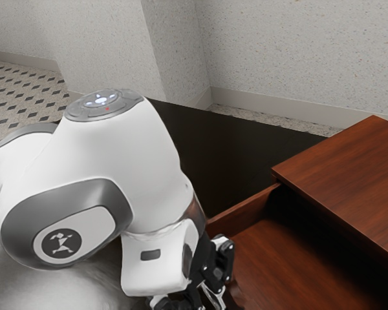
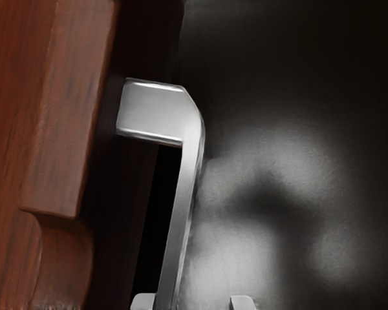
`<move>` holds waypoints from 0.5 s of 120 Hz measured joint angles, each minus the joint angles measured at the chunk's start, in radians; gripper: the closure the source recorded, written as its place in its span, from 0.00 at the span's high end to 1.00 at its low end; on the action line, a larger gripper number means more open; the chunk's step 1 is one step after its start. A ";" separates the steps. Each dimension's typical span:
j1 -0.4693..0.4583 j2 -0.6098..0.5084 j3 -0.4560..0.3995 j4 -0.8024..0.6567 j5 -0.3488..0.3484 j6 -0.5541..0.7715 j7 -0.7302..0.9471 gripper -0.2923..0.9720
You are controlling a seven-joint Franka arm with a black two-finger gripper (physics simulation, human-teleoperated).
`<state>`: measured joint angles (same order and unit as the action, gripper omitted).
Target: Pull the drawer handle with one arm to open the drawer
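- Here, our white arm (image 1: pixel 90 194) reached down at the exterior view's lower left, with its black claw (image 1: pixel 210 281) just beside the drawer (image 1: pixel 291 265).
- The drawer stood pulled out from under the cabinet top (image 1: pixel 349 168), its inside showing.
- In the wrist view, the metal handle (image 2: pixel 184 187) stood off the drawer front (image 2: pixel 52 129), close to our hand.
- We could not tell whether the claw was open or gripping anything.

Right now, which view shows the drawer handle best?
Wrist view: the silver handle stands close up, its bent end meeting the wooden drawer front. The exterior view gives the drawer's side wall and inside, with the arm in front of its front end.
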<state>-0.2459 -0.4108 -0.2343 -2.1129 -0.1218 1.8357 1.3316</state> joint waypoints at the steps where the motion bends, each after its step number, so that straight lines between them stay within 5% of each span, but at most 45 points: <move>1: 0.000 -0.001 0.000 0.000 0.000 0.000 0.000 0.24; 29: -0.006 -0.036 0.001 0.059 -0.002 -0.008 0.002 0.28; 60: -0.005 -0.058 0.015 0.180 -0.019 -0.043 -0.002 0.58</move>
<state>-0.2508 -0.4687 -0.2192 -1.9333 -0.1404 1.7931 1.3299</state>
